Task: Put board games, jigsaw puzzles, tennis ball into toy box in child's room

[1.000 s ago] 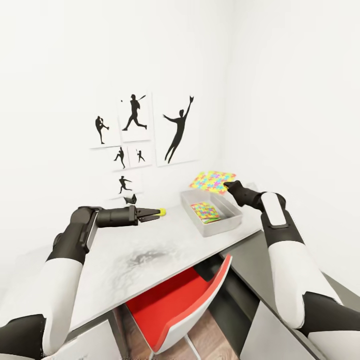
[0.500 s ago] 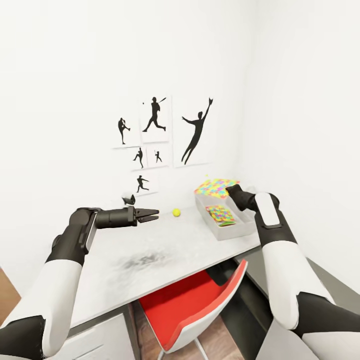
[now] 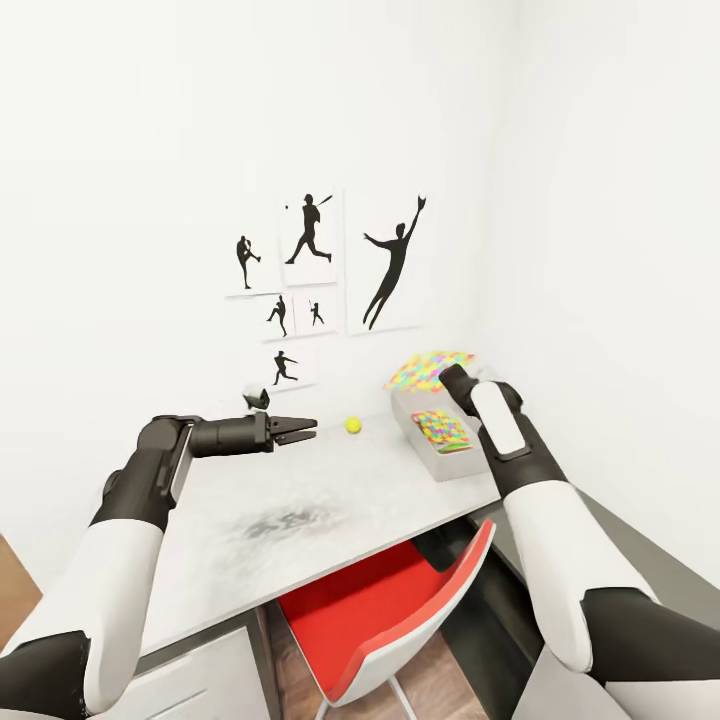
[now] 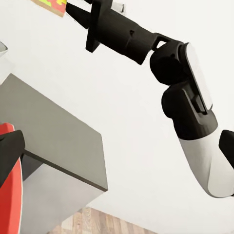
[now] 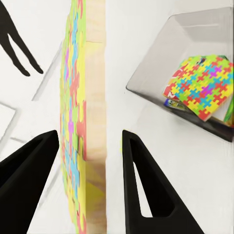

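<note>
My right gripper (image 3: 452, 376) is shut on a multicoloured jigsaw puzzle (image 3: 428, 368), held tilted in the air just above the far end of the light grey toy box (image 3: 455, 468). In the right wrist view this puzzle (image 5: 83, 146) stands edge-on between my fingers (image 5: 141, 185). A second jigsaw puzzle (image 3: 440, 430) lies inside the toy box (image 5: 161, 53), on top of a green-edged flat box. The tennis ball (image 3: 352, 425) rests on the table (image 3: 300, 520), a short way beyond my left gripper (image 3: 308, 430), which is open and holds nothing.
A red chair (image 3: 390, 610) is tucked under the table's front edge. A lower dark grey cabinet top (image 3: 620, 540) joins the table at the right. Baseball silhouettes (image 3: 310, 230) hang on the white wall behind. A small dark object (image 3: 258, 400) sits by the wall.
The view swung after the oldest frame. The tennis ball still lies on the table. My right arm has lifted and tilted the puzzle over the toy box.
</note>
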Motion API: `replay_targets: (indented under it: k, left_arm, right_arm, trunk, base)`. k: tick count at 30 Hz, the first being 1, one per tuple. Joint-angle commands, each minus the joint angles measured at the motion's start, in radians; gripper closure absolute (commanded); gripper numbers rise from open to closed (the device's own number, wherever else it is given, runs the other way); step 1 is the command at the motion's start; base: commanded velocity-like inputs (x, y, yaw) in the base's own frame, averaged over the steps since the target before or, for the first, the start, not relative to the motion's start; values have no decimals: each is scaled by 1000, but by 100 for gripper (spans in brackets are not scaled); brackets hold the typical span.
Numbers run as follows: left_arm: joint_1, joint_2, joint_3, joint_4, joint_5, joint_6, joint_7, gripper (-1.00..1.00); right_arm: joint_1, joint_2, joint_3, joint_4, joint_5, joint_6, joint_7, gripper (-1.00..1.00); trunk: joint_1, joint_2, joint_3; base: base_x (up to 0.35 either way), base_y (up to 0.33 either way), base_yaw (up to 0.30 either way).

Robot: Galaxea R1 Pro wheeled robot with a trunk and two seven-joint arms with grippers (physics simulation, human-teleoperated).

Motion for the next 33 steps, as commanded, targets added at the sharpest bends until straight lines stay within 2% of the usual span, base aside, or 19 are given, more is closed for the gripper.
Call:
replay_targets:
  k: [1, 4, 6, 11, 17, 21, 28, 33]
  left_arm:
    - [-1, 0, 2, -1, -10, 10, -9, -100]
    - [-1, 0, 2, -1, -10, 10, -9, -100]
    - [-1, -1, 2, -1, -10, 10, -9, -100]
    - [-1, -1, 2, -1, -10, 10, -9, -100]
    - [-1, -1, 2, -1, -10, 12, -9, -100]
    - [-1, 0, 2, -1, -10, 13, -9, -100]
    - [-1, -1, 2, -1, -10, 12, -9, -100]
    - [-1, -1, 2, -1, -10, 12, -9, -100]
  right_arm:
    - [0, 1, 4, -1, -6, -34, -13, 100]
    - [0, 2, 10, 2, -7, -106, -21, 100]
    - [0, 2, 9, 4, -11, -124, -23, 100]
    - [0, 2, 4, 21, -17, -132, -24, 100]
    - [-1, 1, -5, 98, -24, -130, -15, 100]
    - [-1, 0, -26, 117, -25, -130, -11, 100]
    - [-1, -1, -95, 141, -25, -130, -8, 100]
    - [-1, -8, -119, 152, -25, -128, 42, 100]
  trunk:
    - [1, -1, -1]
    - [1, -1, -1]
    - [1, -1, -1]
    - [1, -1, -1]
    - [1, -1, -1]
    - [1, -1, -1]
    - [1, -1, -1]
    - [1, -1, -1]
  base:
    - [0, 0, 0]
    - [0, 0, 0]
    - [0, 0, 0]
    - [0, 0, 0]
    - [6, 0, 0]
    - [73, 0, 0]
    - [17, 0, 0]
    - [3, 0, 0]
